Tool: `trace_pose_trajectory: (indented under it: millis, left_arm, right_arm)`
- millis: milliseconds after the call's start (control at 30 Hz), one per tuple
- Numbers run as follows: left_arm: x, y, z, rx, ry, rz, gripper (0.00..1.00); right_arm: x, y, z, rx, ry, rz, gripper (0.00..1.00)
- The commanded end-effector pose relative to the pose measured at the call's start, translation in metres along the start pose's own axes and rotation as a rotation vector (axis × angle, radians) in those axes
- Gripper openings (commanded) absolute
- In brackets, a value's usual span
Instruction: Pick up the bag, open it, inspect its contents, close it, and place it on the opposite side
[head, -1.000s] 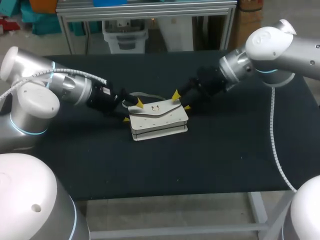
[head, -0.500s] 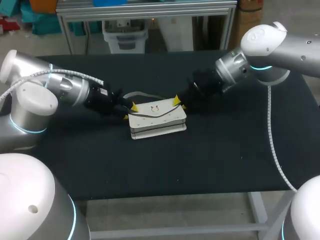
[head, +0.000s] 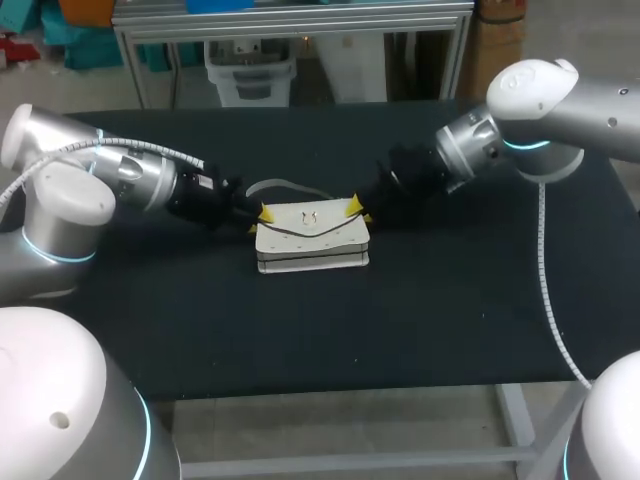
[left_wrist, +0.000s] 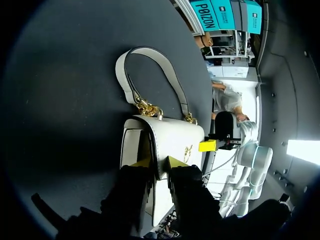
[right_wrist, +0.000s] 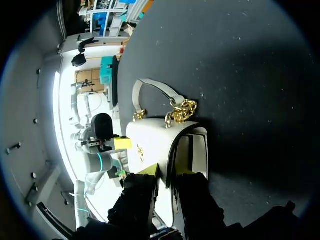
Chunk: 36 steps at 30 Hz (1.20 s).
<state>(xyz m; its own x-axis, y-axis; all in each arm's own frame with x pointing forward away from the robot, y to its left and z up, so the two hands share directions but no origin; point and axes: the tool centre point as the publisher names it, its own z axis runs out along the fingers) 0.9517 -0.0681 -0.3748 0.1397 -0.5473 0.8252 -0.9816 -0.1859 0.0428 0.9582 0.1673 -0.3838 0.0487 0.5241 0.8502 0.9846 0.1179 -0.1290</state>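
Note:
A white handbag (head: 312, 240) with a flap and a small gold clasp lies at the middle of the black table (head: 300, 340). Its white strap (head: 285, 187) loops flat behind it. My left gripper (head: 262, 213) is shut on the bag's left upper corner, and my right gripper (head: 355, 208) is shut on the right upper corner. In the left wrist view the flap's edge of the bag (left_wrist: 175, 140) runs between the fingers of the gripper (left_wrist: 159, 164). The right wrist view shows the same at the other end: bag (right_wrist: 155, 137), gold chain (right_wrist: 182, 111), gripper (right_wrist: 166, 172).
Bare black tabletop lies on every side of the bag, widest toward the right. Both arms lie low over the table's back half, left arm (head: 140, 180) and right arm (head: 470, 150).
Both grippers have drawn in and narrowed onto the bag's upper corners. The bag has turned square to the table and shifted a little back.

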Motion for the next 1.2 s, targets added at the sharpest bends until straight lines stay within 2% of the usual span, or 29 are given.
trace_pose_trajectory:
  millis: [33, 67, 133, 200, 400, 500, 633, 733, 867, 900, 933, 967, 1000, 1200]
  left_arm:
    - [0.001, -0.001, 0.007, 0.005, 0.000, 0.005, 0.52]
    - [0.001, 0.000, 0.006, 0.007, 0.001, 0.009, 0.57]
    - [0.002, 0.003, 0.003, 0.012, 0.006, 0.016, 0.57]
    - [0.003, 0.005, 0.001, 0.014, 0.010, 0.023, 0.57]
    - [0.005, 0.009, -0.002, 0.019, 0.013, 0.038, 0.44]
    - [0.006, 0.010, -0.002, 0.018, 0.015, 0.042, 0.34]
    - [0.008, 0.011, -0.001, 0.010, 0.015, 0.050, 0.35]
    - [0.008, 0.012, 0.000, 0.008, 0.009, 0.053, 0.36]
    - [0.006, 0.012, 0.003, 0.003, 0.003, 0.049, 0.34]
    - [0.005, 0.011, 0.004, 0.001, 0.002, 0.046, 0.28]
    - [0.005, 0.010, 0.005, -0.001, 0.002, 0.043, 0.13]
    - [0.004, 0.009, 0.006, -0.003, 0.002, 0.042, 0.00]
    - [0.004, 0.009, 0.007, -0.005, 0.001, 0.041, 0.00]
    - [0.007, 0.010, 0.009, -0.022, 0.010, 0.060, 0.00]
  right_arm:
    - [0.005, -0.007, 0.006, -0.023, -0.014, 0.000, 0.68]
    - [0.006, -0.007, 0.005, -0.028, -0.017, -0.001, 0.82]
    - [0.008, -0.007, 0.002, -0.038, -0.023, 0.000, 0.88]
    - [0.009, -0.008, -0.001, -0.049, -0.027, 0.001, 0.89]
    - [0.007, -0.009, -0.008, -0.088, -0.031, 0.019, 0.83]
    - [0.008, -0.008, -0.011, -0.096, -0.029, 0.020, 0.77]
    - [0.012, -0.008, -0.013, -0.105, -0.030, 0.017, 0.63]
    - [0.013, -0.007, -0.014, -0.108, -0.029, 0.017, 0.47]
    - [0.012, -0.006, -0.009, -0.091, -0.038, 0.031, 0.42]
    - [0.010, -0.005, -0.007, -0.086, -0.039, 0.037, 0.39]
    - [0.008, -0.004, -0.005, -0.074, -0.038, 0.045, 0.30]
    - [0.007, -0.004, -0.004, -0.072, -0.038, 0.047, 0.26]
    - [0.005, -0.003, -0.002, -0.066, -0.039, 0.051, 0.01]
    - [0.006, -0.003, 0.000, -0.069, -0.048, 0.029, 0.00]
